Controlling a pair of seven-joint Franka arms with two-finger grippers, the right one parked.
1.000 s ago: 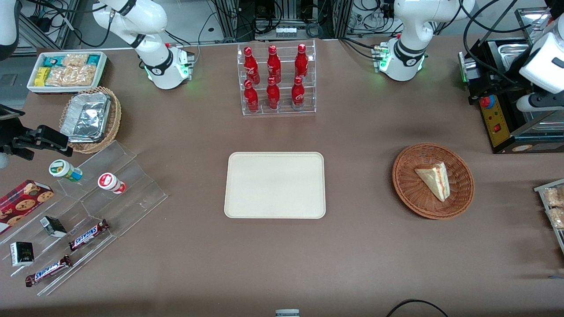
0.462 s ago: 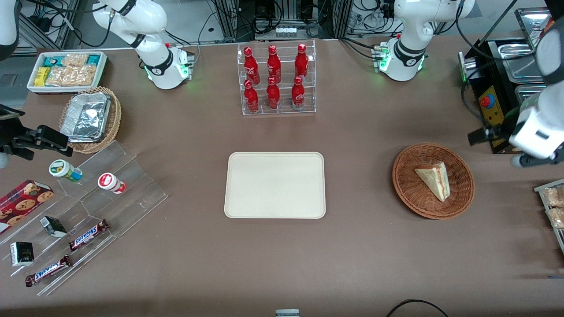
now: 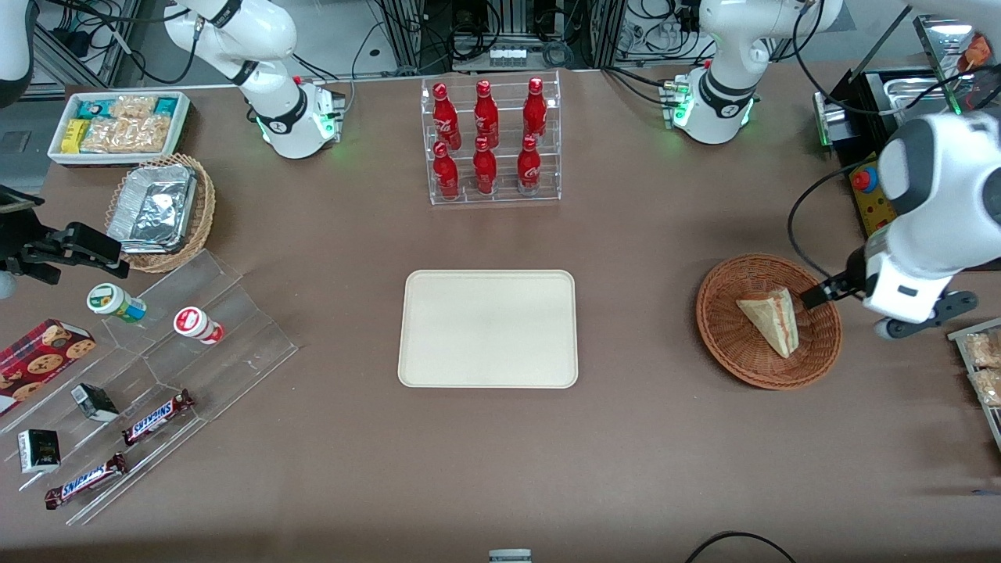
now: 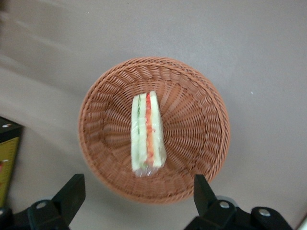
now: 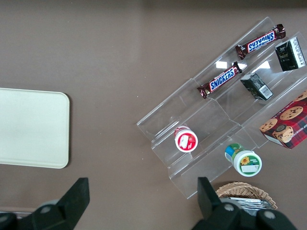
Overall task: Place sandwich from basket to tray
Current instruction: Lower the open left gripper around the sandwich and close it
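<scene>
- Tray (image 3: pixel 488 328) sits mid worktop, bare; basket (image 3: pixel 769 320) is well apart at its 3 o'clock, toward the working arm's end.
- Sandwich (image 3: pixel 770 319) lies in the basket, approx. at centre. In front view its long axis runs 11 to 5 o'clock, tip at 5, filling stripe facing 3.
- Claw (image 4: pixel 136 201) hovers above the basket rim, wide open, holding nothing; black fingers (image 4: pixel 71 195) stand apart on both sides.
- Risks, as I judge: soft bread can be squashed if the claw closes hard; closing along the length instead of across the flat faces, the wedge may slip or tip; coming down off-centre may catch the wicker and drag the basket.

Front view high; wrist views face down (only the left shows the sandwich basket (image 3: pixel 769 320)).
</scene>
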